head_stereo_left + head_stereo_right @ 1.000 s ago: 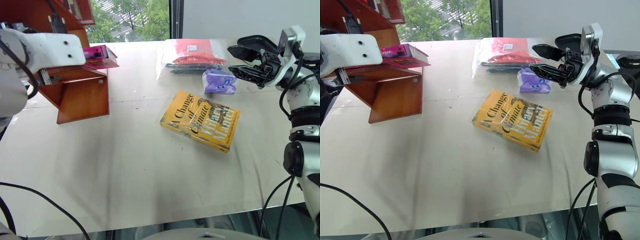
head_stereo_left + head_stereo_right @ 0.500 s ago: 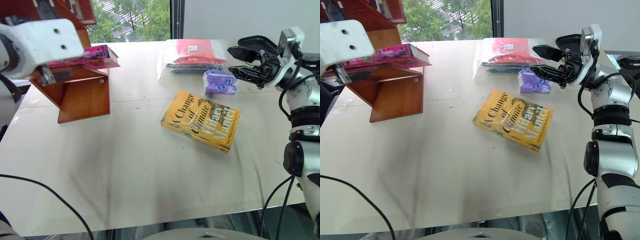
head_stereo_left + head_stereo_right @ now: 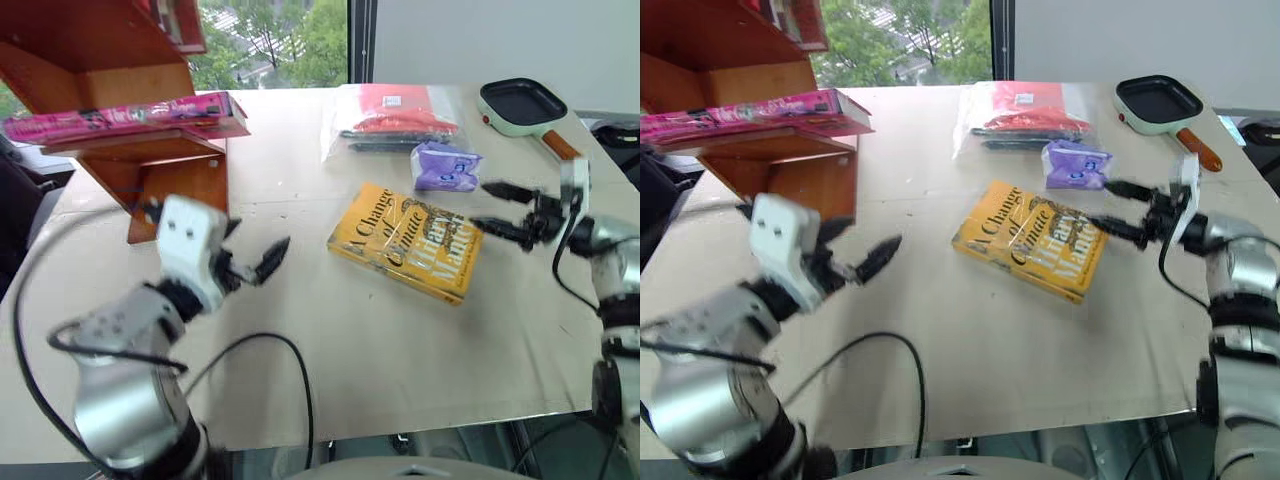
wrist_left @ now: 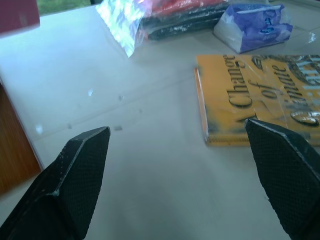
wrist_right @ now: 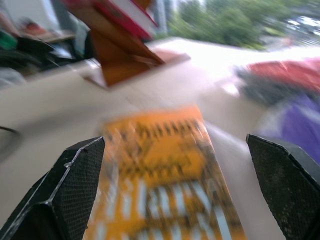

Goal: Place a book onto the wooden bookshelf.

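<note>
- The desk [image 3: 400,340] is carrying everything you are working with, a pale top running far toward a window.
- The wooden bookshelf [image 3: 120,50] is standing at the far left of the desk, its slanted boards rising out of view.
- The book [image 3: 130,113], pink, is lying flat on the lower board of the bookshelf, one end sticking out past the board's right edge; neither hand is touching it.
- A yellow book [image 3: 405,240] is lying flat at mid-desk, turned at an angle.
- A clear bag [image 3: 395,120] with red and dark contents is sitting on the far side, just behind a purple tissue pack [image 3: 445,165].
- A pale green pan [image 3: 522,105] is sitting at the far right corner.
- Your left hand [image 3: 255,270] is hovering near the left edge, in front of the bookshelf, fingers spread wide and gripping nothing.
- Your right hand [image 3: 505,210] is hovering just right of the yellow book, pointing at it, fingers released and empty.
</note>
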`<control>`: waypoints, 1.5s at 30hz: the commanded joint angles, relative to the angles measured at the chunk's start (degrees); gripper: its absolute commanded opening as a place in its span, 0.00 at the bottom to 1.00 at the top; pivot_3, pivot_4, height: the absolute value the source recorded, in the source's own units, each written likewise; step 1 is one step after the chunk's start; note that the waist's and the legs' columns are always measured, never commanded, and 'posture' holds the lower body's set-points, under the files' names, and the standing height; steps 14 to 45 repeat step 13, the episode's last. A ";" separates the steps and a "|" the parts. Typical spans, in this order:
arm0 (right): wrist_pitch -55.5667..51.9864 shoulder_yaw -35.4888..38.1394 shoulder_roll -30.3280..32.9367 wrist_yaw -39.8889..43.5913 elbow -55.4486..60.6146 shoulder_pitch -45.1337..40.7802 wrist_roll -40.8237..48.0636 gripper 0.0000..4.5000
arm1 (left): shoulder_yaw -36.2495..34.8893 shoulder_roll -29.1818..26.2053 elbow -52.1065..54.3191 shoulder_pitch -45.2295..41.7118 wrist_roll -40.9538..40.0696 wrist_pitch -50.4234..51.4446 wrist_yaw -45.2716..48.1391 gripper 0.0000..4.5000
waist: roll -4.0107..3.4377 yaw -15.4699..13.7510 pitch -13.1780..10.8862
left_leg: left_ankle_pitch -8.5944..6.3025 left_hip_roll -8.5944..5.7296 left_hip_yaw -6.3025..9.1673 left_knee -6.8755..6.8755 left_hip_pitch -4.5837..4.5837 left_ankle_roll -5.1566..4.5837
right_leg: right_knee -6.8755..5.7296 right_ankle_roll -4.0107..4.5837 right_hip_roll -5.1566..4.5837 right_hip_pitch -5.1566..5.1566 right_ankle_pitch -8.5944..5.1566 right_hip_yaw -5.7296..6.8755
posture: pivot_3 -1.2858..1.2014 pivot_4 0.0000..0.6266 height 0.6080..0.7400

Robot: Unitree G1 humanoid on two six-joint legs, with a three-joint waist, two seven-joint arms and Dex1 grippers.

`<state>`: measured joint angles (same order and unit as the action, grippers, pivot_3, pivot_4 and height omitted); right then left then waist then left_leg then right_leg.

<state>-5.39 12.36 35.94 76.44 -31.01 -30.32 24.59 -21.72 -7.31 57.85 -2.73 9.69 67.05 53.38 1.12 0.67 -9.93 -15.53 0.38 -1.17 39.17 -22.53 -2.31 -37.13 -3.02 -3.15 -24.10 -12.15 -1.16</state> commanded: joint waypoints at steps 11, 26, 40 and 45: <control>10.29 7.11 -0.20 -15.52 18.28 35.28 -3.29 1.00 | 6.93 2.30 -18.61 29.03 -12.17 -44.19 -8.35 0.99 | 0.16 0.05 0.40 | -0.20 0.08 -0.01 -0.08 0.70 -0.33 | 0.34 0.15 -0.01 0.76 -0.24 0.08 | 0.52 0.24 1.00; 10.23 7.54 -0.95 -17.03 20.31 37.04 -2.81 1.00 | 8.08 0.02 -19.30 29.63 -13.63 -46.04 -7.34 0.99 | 0.15 0.07 0.43 | -0.19 0.12 -0.03 -0.07 0.71 -0.34 | 0.34 0.14 0.10 0.75 -0.24 0.11 | 0.52 0.24 1.00; 10.23 7.54 -0.95 -17.03 20.31 37.04 -2.81 1.00 | 8.08 0.02 -19.30 29.63 -13.63 -46.04 -7.34 0.99 | 0.15 0.07 0.43 | -0.19 0.12 -0.03 -0.07 0.71 -0.34 | 0.34 0.14 0.10 0.75 -0.24 0.11 | 0.52 0.24 1.00; 10.23 7.54 -0.95 -17.03 20.31 37.04 -2.81 1.00 | 8.08 0.02 -19.30 29.63 -13.63 -46.04 -7.34 0.99 | 0.15 0.07 0.43 | -0.19 0.12 -0.03 -0.07 0.71 -0.34 | 0.34 0.14 0.10 0.75 -0.24 0.11 | 0.52 0.24 1.00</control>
